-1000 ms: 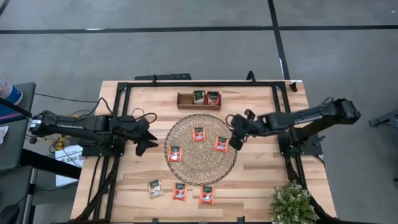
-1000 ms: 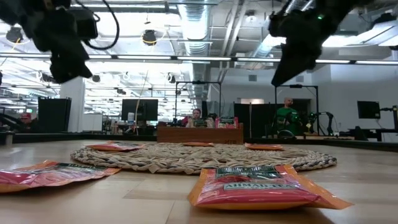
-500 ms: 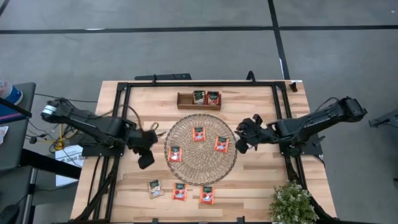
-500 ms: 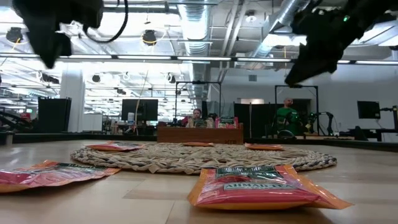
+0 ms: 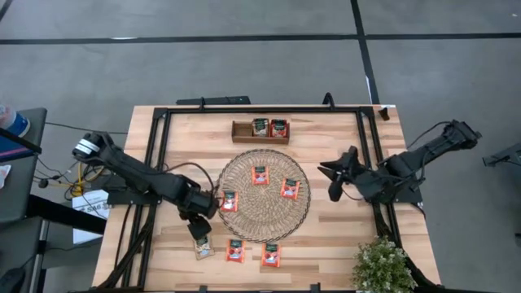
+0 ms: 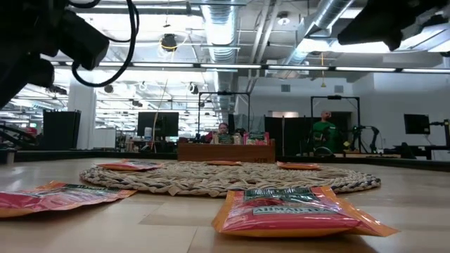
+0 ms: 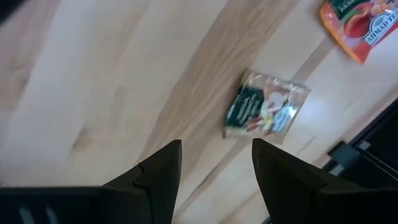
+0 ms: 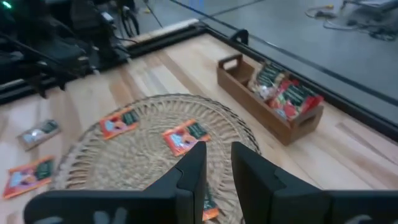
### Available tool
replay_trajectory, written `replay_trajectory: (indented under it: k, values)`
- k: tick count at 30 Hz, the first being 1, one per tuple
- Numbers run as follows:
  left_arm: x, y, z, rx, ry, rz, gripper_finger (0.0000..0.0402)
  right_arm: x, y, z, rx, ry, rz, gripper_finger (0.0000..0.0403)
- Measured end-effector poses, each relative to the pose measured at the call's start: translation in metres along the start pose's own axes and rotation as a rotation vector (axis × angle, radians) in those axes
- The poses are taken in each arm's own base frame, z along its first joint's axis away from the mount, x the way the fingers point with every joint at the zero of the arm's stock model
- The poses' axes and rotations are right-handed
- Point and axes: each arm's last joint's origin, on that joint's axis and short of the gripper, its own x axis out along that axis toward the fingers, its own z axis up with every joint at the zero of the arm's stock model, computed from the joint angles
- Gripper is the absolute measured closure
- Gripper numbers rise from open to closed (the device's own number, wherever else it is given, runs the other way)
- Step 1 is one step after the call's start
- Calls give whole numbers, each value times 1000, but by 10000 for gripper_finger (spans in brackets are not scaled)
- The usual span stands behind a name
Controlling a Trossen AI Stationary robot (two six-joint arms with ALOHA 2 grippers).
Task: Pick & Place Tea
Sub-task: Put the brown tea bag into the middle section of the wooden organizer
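In the high view the left gripper (image 5: 199, 229) hangs at the lower left of the picture, directly above the pale, silvery square tea sachet (image 5: 203, 247) lying flat on the light wooden table (image 5: 342, 244); its wrist view shows the two dark fingers (image 7: 160, 171) spread apart with that pale sachet (image 7: 266, 113) ahead of the gap, which reads as lining up for a pick; nothing is held. Two red-orange square sachets, one (image 5: 235, 251) beside the other (image 5: 271, 255), lie to the right of the pale one along the table's lower edge, probably waiting their turn; three more red-orange sachets (image 5: 260, 175) rest on the large round woven mat (image 5: 262, 213) at the picture's centre. The brown wooden compartment tray (image 5: 242, 131) at upper centre already stands two sachets upright, one dark green (image 5: 260, 127) and one red (image 5: 279, 128), so it looks to be the destination. The right gripper (image 5: 335, 177) waits at centre right, off the mat's edge; its fingers (image 8: 191, 163) stand slightly apart and empty, seemingly kept clear of the other arm. A small green potted plant (image 5: 381, 267) sits at lower right.
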Motion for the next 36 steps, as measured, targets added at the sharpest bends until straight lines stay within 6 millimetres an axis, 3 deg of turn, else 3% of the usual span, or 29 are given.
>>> replay_trajectory:
  k: [3,8,12,20,30,36]
  values:
    - [8,-7,1,5,-15,-10,214,-5,4,-7,20,-29,5,336]
    - [17,-14,-1,44,-38,-5,214,-6,4,-39,119,-45,-5,336]
    - [17,-15,-3,70,-34,0,214,-11,5,-47,136,-47,29,336]
    - [18,-15,-4,113,-58,18,214,-8,2,-44,70,-58,0,336]
    - [21,-15,-8,158,-73,62,214,-3,1,-41,251,-44,3,336]
    - [21,-15,-12,199,-64,71,214,10,-15,-29,198,-60,-89,336]
